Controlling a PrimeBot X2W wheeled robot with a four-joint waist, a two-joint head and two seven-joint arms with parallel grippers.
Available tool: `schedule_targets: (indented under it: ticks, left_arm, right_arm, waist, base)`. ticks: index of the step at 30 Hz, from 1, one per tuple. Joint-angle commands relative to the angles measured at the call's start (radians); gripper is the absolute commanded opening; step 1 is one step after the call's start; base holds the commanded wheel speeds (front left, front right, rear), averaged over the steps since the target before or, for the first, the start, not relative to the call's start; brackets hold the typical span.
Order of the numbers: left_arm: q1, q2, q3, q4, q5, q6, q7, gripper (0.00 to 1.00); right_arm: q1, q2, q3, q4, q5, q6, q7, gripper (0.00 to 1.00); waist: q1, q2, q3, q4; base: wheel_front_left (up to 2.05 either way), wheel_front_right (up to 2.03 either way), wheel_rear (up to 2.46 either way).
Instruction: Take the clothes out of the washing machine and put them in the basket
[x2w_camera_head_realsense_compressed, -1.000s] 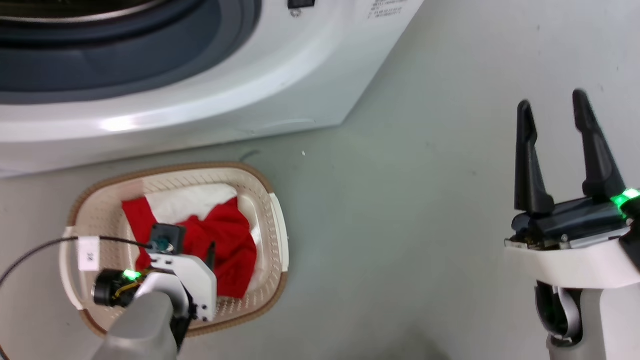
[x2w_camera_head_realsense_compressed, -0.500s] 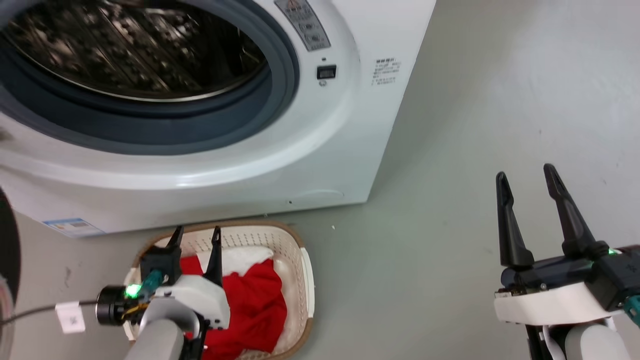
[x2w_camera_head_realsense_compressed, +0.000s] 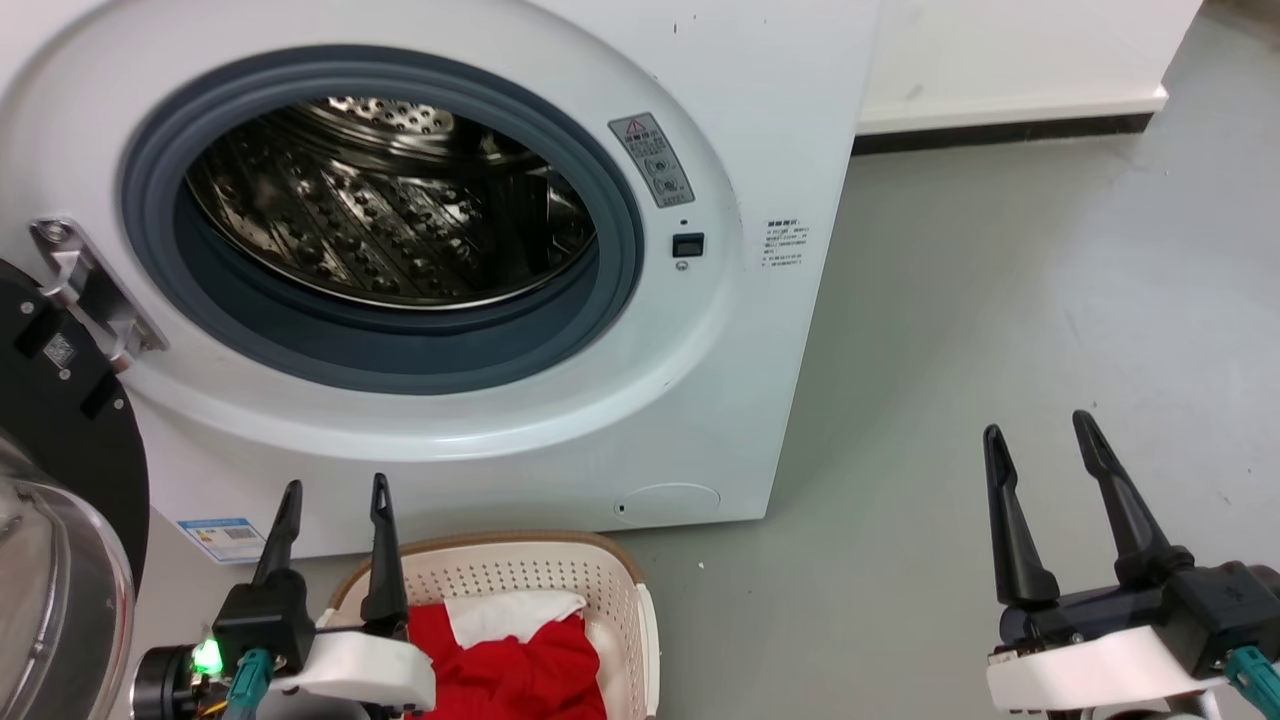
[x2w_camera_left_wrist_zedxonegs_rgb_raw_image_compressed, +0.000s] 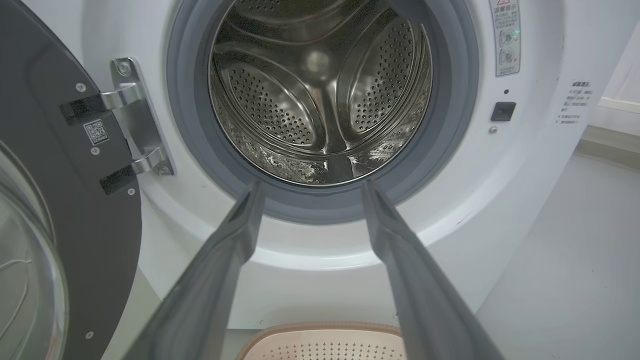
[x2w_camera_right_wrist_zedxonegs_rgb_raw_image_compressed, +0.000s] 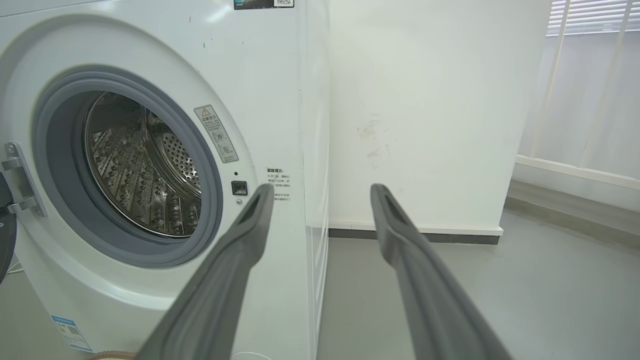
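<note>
The white washing machine (x2w_camera_head_realsense_compressed: 700, 60) stands with its porthole uncovered, and the steel drum (x2w_camera_head_realsense_compressed: 390, 205) holds nothing that I can see; the left wrist view looks straight into the drum (x2w_camera_left_wrist_zedxonegs_rgb_raw_image_compressed: 320, 95). On the floor in front sits the cream basket (x2w_camera_head_realsense_compressed: 560, 570) with the red clothes (x2w_camera_head_realsense_compressed: 520, 675) and their white trim lying inside. My left gripper (x2w_camera_head_realsense_compressed: 335, 490) is open and empty, hanging above the basket's left rim. My right gripper (x2w_camera_head_realsense_compressed: 1040, 430) is open and empty over the floor at the lower right, well away from the basket.
The black-rimmed glass door (x2w_camera_head_realsense_compressed: 50, 500) hangs swung out at the far left on its metal hinge (x2w_camera_head_realsense_compressed: 80, 280). Grey floor (x2w_camera_head_realsense_compressed: 1000, 300) stretches to the right of the machine. A white wall with a dark skirting (x2w_camera_head_realsense_compressed: 1000, 130) runs behind.
The head camera has tilted up, so the drum opening is now in full view and the basket sits at the bottom edge. My left gripper has risen out of the basket, leaving the clothes there.
</note>
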Motion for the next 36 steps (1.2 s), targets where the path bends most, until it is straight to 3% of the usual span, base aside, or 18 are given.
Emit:
schedule_targets:
  ticks: [1,11,23,36]
  left_arm:
    - [0.021,-0.009,0.013,-0.023,0.014,-0.004,-0.002,1.0]
    - [0.082,-0.038,0.07,-0.111,0.069,-0.025,-0.002,1.0]
    - [0.098,-0.054,0.091,-0.096,0.071,-0.072,-0.002,1.0]
    - [0.097,-0.058,0.104,-0.093,0.075,-0.087,-0.003,1.0]
  right_arm:
    - [0.018,0.001,-0.001,0.004,-0.006,-0.001,-0.002,1.0]
    - [0.029,0.001,-0.017,0.02,-0.019,-0.001,-0.002,1.0]
    - [0.041,0.0,-0.023,0.039,-0.015,-0.001,-0.002,1.0]
    - [0.038,0.001,-0.022,0.04,-0.009,-0.001,-0.002,1.0]
  waist:
    - [0.0003,0.0,-0.018,0.006]
    - [0.0003,0.0,-0.045,0.017]
    - [0.0003,0.0,-0.059,0.019]
    - [0.0003,0.0,-0.063,0.014]
  base:
    - [0.0,0.0,0.0]
    - [0.0,0.0,0.0]
    - [0.0,0.0,0.0]
    - [0.0,0.0,0.0]
